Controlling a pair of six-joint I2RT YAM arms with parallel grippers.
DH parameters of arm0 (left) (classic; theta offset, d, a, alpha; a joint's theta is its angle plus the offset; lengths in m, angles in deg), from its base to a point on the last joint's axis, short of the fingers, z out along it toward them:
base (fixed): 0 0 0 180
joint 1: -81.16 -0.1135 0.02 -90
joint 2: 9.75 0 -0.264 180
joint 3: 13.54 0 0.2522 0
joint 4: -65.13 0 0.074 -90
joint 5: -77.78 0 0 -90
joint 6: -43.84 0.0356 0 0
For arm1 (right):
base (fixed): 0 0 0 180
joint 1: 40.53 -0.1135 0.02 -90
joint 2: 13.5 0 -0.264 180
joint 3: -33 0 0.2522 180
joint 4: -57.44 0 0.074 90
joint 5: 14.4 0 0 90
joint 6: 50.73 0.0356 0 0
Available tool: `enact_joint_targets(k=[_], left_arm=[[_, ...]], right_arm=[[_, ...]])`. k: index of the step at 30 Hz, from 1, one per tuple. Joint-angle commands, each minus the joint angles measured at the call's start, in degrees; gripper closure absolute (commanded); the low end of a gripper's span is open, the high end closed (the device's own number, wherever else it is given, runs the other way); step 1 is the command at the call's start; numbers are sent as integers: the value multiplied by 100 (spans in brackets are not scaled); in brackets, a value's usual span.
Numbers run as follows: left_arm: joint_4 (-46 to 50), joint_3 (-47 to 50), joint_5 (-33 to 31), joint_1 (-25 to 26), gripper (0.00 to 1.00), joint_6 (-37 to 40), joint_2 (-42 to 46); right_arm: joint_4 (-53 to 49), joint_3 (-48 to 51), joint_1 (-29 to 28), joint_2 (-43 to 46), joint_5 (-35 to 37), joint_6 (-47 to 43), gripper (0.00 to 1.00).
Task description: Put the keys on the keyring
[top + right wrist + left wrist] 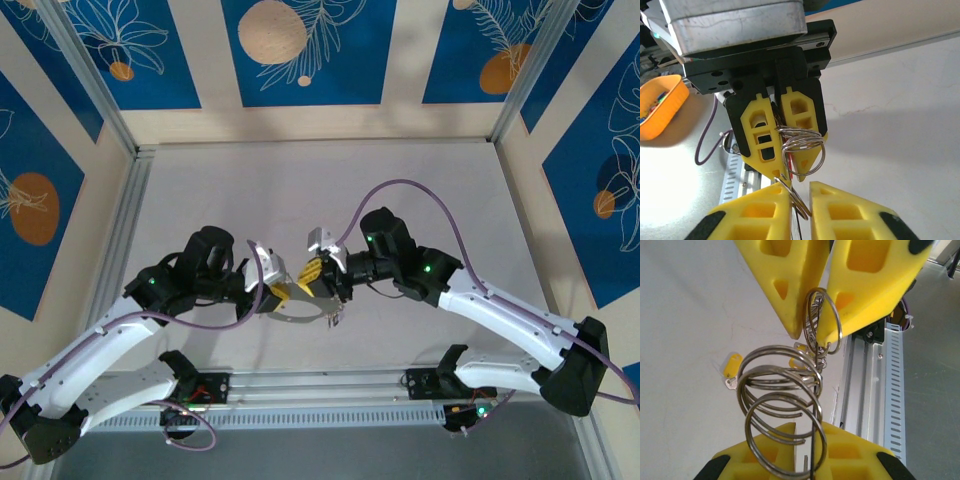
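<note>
Well above the table's front middle, my two grippers meet tip to tip. The left gripper (283, 293) (807, 432) is shut on a bunch of steel split rings (780, 400) belonging to the keys. A red tag (788, 161) shows between its fingers. The right gripper (318, 278) (800, 187) is closing on one small split ring (801, 200) (823, 320) at the end of that bunch. A thin grey loop, the keyring (298, 314), hangs under both grippers with keys (335, 318) dangling beside it. One yellow-tagged key (731, 366) lies loose on the table.
An orange bowl (660, 105) stands off to one side in the right wrist view. A slotted aluminium rail (880, 390) runs along the table's near edge below the grippers. White table (320, 190) stretches behind them to the back wall.
</note>
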State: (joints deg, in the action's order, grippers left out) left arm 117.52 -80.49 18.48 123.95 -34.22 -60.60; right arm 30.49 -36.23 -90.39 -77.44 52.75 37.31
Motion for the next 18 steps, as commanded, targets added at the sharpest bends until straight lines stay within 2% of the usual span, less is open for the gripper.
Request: enact_joint_targets(k=[1,9,13,18], left_arm=[[-167,-113,142,30,100,-21,102],[-172,-86,83,31,100,-6,119],[-38,-110,-33,29,100,86,76],[158,-188,-144,42,100,230,-29]], right_arm=[[157,-150,62,3,-177,104,90],[776,101,179,81,-297,633,100],[327,13,21,149,531,251,100],[-1096,-584,-596,-24,1948,-1119,100]])
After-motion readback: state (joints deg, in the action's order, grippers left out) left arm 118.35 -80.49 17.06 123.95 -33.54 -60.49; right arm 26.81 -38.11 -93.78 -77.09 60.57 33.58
